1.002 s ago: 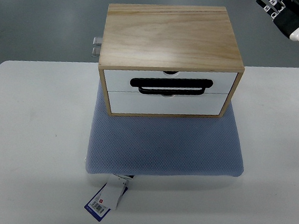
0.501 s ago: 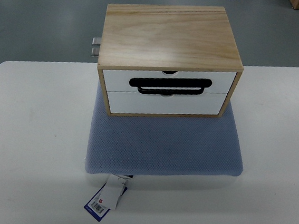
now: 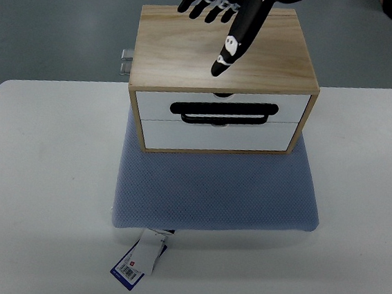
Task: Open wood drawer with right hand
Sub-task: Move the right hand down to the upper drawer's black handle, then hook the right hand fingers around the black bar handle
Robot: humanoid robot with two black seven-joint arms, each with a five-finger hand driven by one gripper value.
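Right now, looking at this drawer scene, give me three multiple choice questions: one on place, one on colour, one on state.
1. Where is the hand?
A. Over the wooden box's top
B. On the white table
C. Gripping the handle

2. What colour is the handle?
A. Red
B. Black
C. Silver

3. What state are the drawers in?
A. Both shut
B. Top pulled out
C. Removed

Answers: A, the spread fingers hang above the wooden box. B, the handle is dark against white fronts. A, both fronts sit flush with the frame.
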